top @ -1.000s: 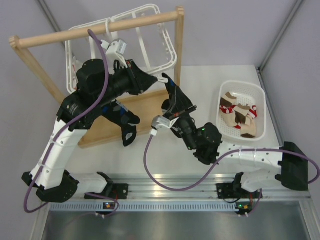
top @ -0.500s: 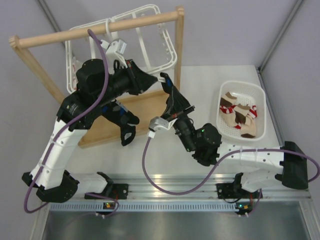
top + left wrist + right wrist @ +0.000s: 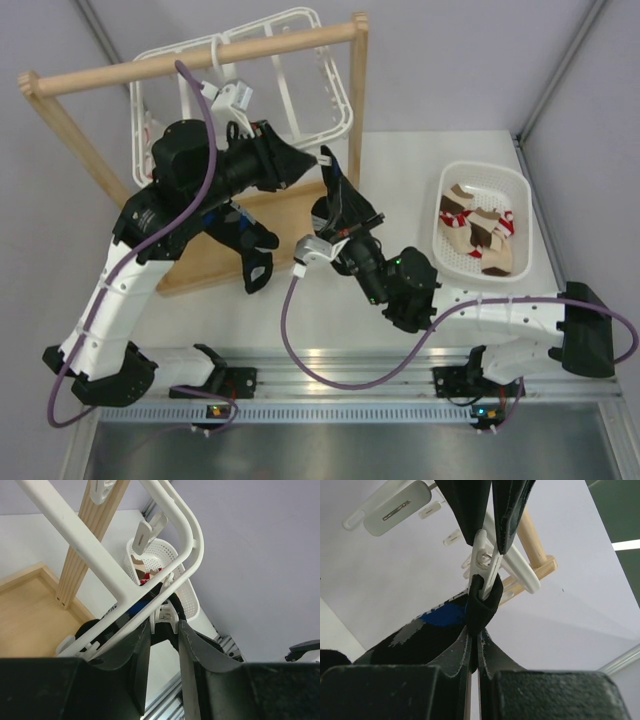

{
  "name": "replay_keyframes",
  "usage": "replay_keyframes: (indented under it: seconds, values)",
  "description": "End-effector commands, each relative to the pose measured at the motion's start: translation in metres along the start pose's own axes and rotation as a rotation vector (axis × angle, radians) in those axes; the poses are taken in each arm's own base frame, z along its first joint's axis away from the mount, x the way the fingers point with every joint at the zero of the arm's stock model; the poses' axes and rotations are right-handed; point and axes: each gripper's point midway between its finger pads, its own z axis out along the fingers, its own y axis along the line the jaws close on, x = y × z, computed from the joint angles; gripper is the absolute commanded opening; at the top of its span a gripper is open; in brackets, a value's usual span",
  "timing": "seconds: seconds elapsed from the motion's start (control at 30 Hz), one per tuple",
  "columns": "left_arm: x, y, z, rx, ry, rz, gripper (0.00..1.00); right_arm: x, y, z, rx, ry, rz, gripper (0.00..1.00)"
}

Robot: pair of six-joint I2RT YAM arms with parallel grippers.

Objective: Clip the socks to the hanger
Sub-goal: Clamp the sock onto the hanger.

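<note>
The white hanger (image 3: 340,95) hangs on the wooden rail. My left gripper (image 3: 308,166) has a finger on each side of one of its small clips (image 3: 165,615), shut on the clip's handles. From below, my right gripper (image 3: 474,630) is shut on a black sock (image 3: 482,607) with blue and white patches. It holds the sock's folded edge up in the mouth of that clip (image 3: 487,560). The left gripper's fingers (image 3: 470,510) show dark at the top of the right wrist view. The two grippers meet just in front of the stand's right post (image 3: 357,90). The sock's lower part is hidden behind the right gripper.
The light wooden rail stand (image 3: 200,55) carries the hanger, and its flat base (image 3: 290,215) lies under both arms. A white basket (image 3: 480,168) at the right holds beige and red socks (image 3: 480,230). More clips (image 3: 395,510) dangle from the frame.
My right gripper has carried the sock slightly to the left, into the clip held by the left gripper. The left gripper's fingers have eased slightly apart on the clip.
</note>
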Motion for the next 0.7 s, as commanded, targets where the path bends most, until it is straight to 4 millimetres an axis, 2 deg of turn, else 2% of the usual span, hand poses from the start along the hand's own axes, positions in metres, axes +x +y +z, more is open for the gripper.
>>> replay_keyframes:
  seconds: [0.0, 0.27, 0.33, 0.37, 0.57, 0.6, 0.67]
  values:
    - [-0.025, -0.009, -0.009, 0.03, -0.104, 0.02, 0.33, -0.007, -0.023, 0.005, 0.047, 0.004, 0.07, 0.0]
    - [-0.025, -0.006, -0.018, 0.015, -0.109, 0.045, 0.64, -0.001, -0.025, 0.007, 0.053, 0.018, 0.069, 0.0]
    - [-0.025, -0.007, -0.021, 0.02, -0.11, 0.05, 0.66, 0.0, -0.025, 0.008, 0.054, 0.022, 0.069, 0.0]
    - [-0.024, -0.008, -0.022, 0.025, -0.107, 0.058, 0.71, 0.0, -0.025, 0.009, 0.053, 0.023, 0.072, 0.0]
    - [-0.015, -0.027, -0.037, 0.14, -0.077, 0.11, 0.89, 0.002, -0.017, 0.015, 0.017, 0.045, 0.087, 0.0]
    - [-0.015, -0.032, -0.042, 0.165, -0.078, 0.119, 0.95, 0.004, -0.017, 0.017, 0.013, 0.054, 0.091, 0.0]
    - [-0.016, -0.034, -0.046, 0.176, -0.083, 0.13, 0.98, 0.005, -0.012, 0.018, -0.003, 0.067, 0.113, 0.0]
